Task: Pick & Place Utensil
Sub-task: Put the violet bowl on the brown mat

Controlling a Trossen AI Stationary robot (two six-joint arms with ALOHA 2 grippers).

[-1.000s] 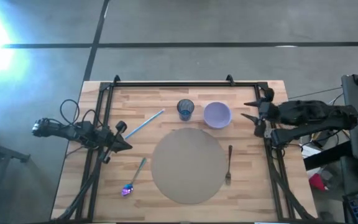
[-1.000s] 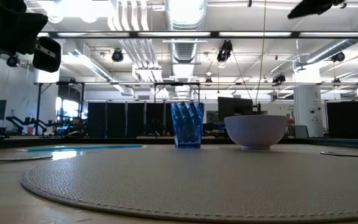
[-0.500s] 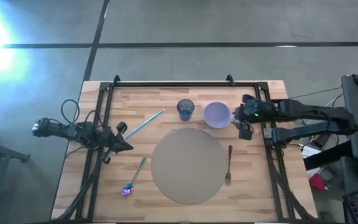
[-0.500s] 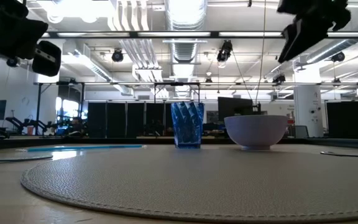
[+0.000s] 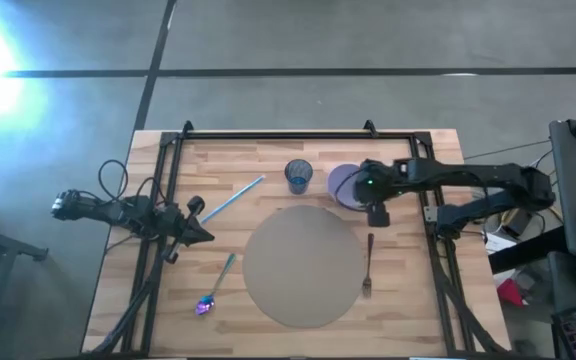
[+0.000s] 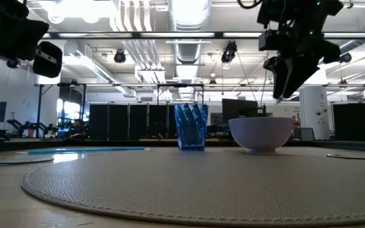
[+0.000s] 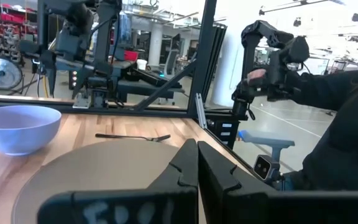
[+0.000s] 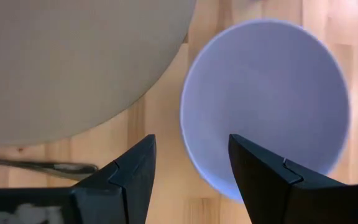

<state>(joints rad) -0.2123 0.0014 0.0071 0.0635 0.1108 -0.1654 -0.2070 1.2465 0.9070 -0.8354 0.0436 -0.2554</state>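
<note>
Right gripper above the bowl, fork lying by the mat

From above we see the right gripper (image 5: pixel 375 203) at the bowl's (image 5: pixel 344 184) four o'clock, the fork (image 5: pixel 368 265) at the placemat's (image 5: pixel 302 265) three o'clock. Right wrist: our fingers (image 8: pixel 132 171) half open, empty. Left wrist: the left gripper (image 7: pixel 197 163) pinched closed.

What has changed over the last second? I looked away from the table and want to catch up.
The right arm swung in from the table's right edge; its open right gripper now hangs above the near rim of the lavender bowl, pointing down, holding nothing. Unchanged: the shut left gripper waits at the left edge, and the fork, spoon, blue straw, blue cup and round placemat lie where they were.
</note>
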